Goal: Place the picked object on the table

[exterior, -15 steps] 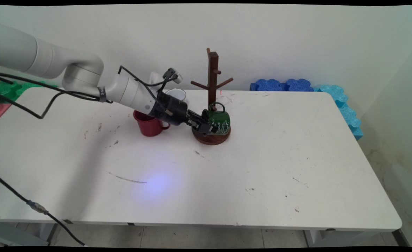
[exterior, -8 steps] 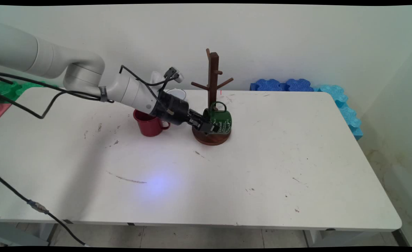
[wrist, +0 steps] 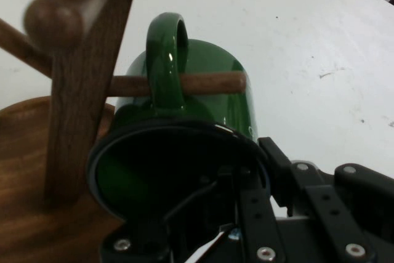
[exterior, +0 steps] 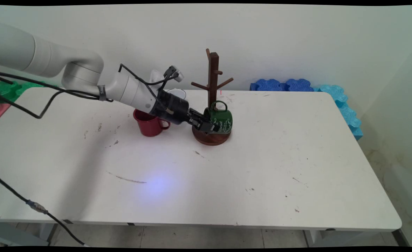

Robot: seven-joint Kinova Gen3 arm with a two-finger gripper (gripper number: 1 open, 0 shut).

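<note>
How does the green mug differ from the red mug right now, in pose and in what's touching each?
The green mug lies tipped on its side with its mouth toward the pincer; the red mug stands upright on the table. The green mug's handle is threaded over a low peg of the wooden mug tree and the pincer grips its rim; nothing holds the red mug. Both have a loop handle.

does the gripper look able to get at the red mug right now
Probably not as things stand: the gripper is shut on the green mug at the wooden mug tree; the red mug sits behind it, beside the wrist.
</note>
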